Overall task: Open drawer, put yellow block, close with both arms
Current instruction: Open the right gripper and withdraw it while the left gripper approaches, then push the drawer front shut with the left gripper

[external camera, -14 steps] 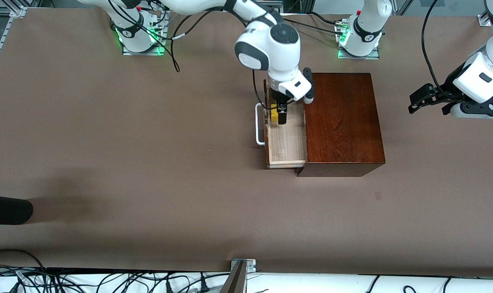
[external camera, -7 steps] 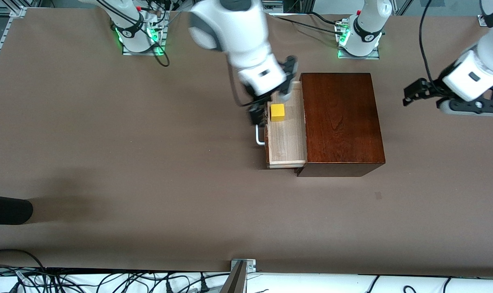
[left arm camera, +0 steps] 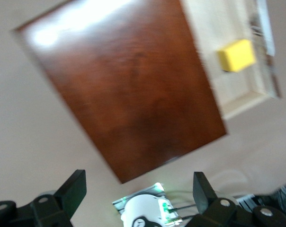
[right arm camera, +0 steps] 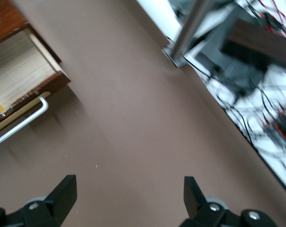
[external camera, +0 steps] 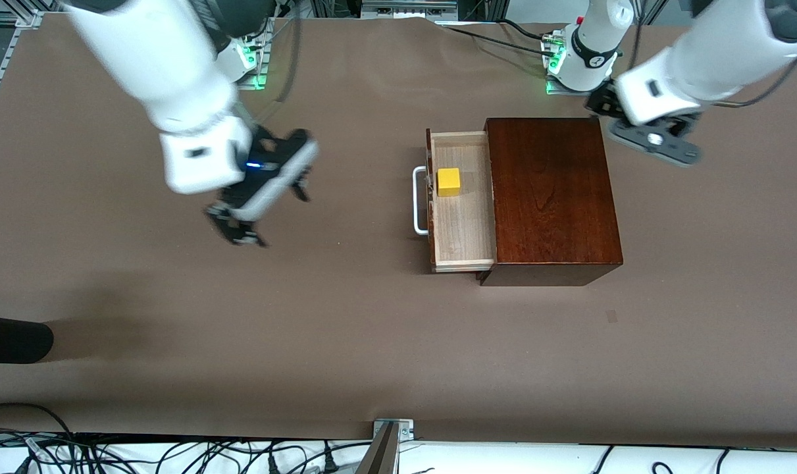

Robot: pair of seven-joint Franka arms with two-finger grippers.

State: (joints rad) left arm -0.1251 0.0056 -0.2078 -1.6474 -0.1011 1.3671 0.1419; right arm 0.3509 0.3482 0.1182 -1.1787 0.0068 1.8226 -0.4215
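The drawer [external camera: 464,224] stands pulled out of the mahogany box [external camera: 549,197], its white handle [external camera: 419,201] toward the right arm's end of the table. Inside the tray lies the yellow block [external camera: 448,182], near the corner farthest from the front camera. My right gripper [external camera: 266,214] hangs open and empty over bare table, well off from the handle. My left gripper [external camera: 599,104] is open and empty above the box's corner next to its own base. The left wrist view shows the box [left arm camera: 124,90], the block [left arm camera: 236,55] and the left gripper [left arm camera: 138,189]. The right wrist view shows the handle [right arm camera: 20,123] and the right gripper [right arm camera: 129,194].
A black object [external camera: 10,339] pokes in at the table's edge at the right arm's end. Cables and a metal post [external camera: 382,451] run along the edge nearest the front camera. The arm bases [external camera: 586,62] [external camera: 230,62] stand along the farthest edge.
My right gripper let go of the yellow block in the drawer, rose and swung away toward the right arm's end. My left arm swung in from the table's end to the box's corner.
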